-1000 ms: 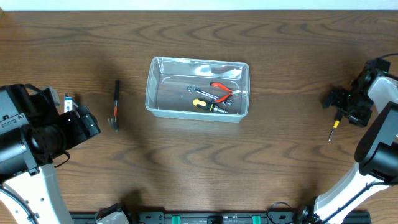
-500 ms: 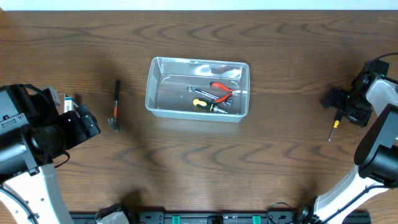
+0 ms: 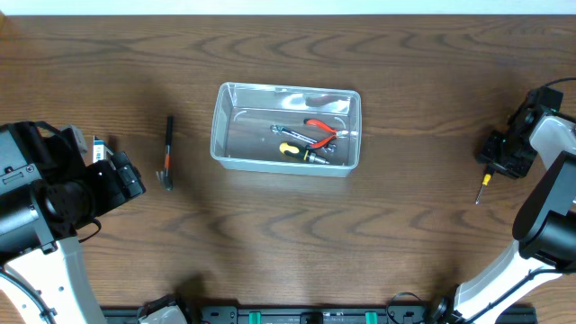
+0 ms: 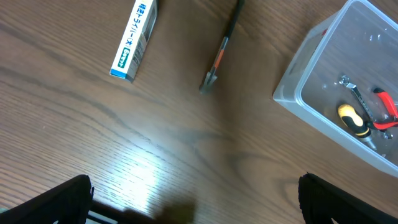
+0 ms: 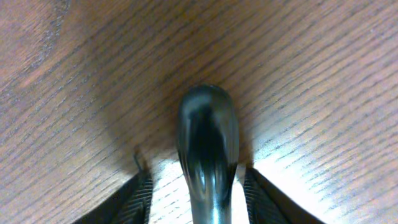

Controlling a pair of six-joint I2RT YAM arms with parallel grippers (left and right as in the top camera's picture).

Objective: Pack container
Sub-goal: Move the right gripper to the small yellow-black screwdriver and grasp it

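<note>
A: Container (image 3: 217, 135)?
B: On table (image 3: 270, 243), between both tools, well apart from each. Red pliers (image 3: 320, 131) inside.
A: Left tool (image 4: 196, 194)?
B: Spread, holding nothing. Black-and-orange tool and box (image 4: 134, 40) ahead of it.
A: Right tool (image 5: 202, 194)?
B: Half open, straddling a black handle (image 5: 207, 134), narrow gaps either side

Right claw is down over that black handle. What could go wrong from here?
1. The right claw straddles the glossy black rounded tool handle with gaps either side; closing on that slick, curved surface may let it slip or roll.
2. The clear plastic tub sits well away from it, so a weak grip risks a drop on the way.
</note>
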